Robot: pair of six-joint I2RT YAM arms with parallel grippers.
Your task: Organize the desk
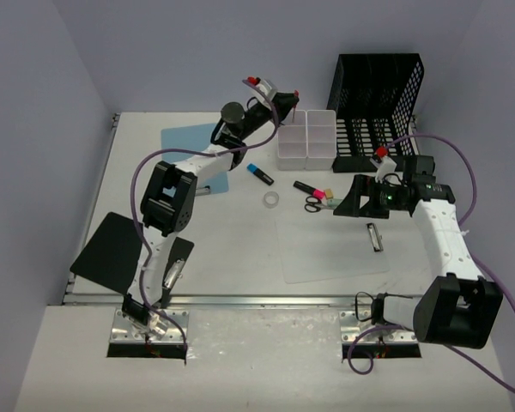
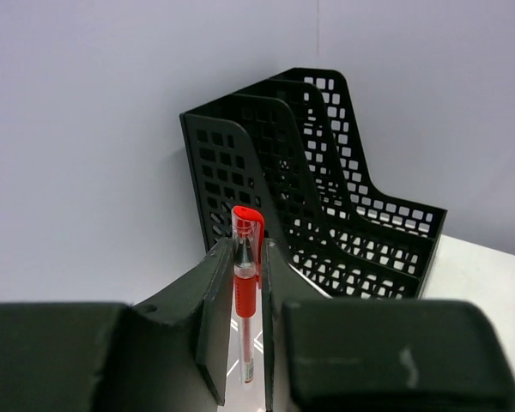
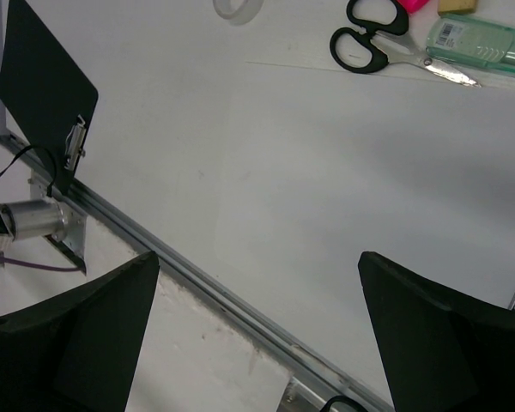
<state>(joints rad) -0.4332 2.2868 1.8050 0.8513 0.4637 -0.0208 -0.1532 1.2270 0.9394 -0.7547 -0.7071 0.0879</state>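
Observation:
The desk [image 1: 232,249] is an off-white top with a metal rail [image 1: 266,300] along its near edge. My left gripper [image 1: 283,99] is raised at the back beside the white compartment bins [image 1: 307,137]. It is shut on a red pen [image 2: 245,292], which stands upright between the jaws in the left wrist view, where the left gripper [image 2: 247,245] faces the black mesh rack [image 2: 326,197]. My right gripper [image 1: 343,204] hovers open over the desk [image 3: 326,172], just right of the scissors [image 1: 313,203]. Nothing lies between the jaws of the right gripper [image 3: 259,257].
A blue highlighter [image 1: 259,175], tape roll [image 1: 271,199], pink highlighter [image 1: 305,186] and a metal clip [image 1: 375,237] lie mid-desk, the clip on a clear sheet [image 1: 330,249]. A black clipboard [image 1: 112,251] overhangs the left front. Blue paper [image 1: 191,136] lies at the back left; the rack [image 1: 378,94] stands at the back right.

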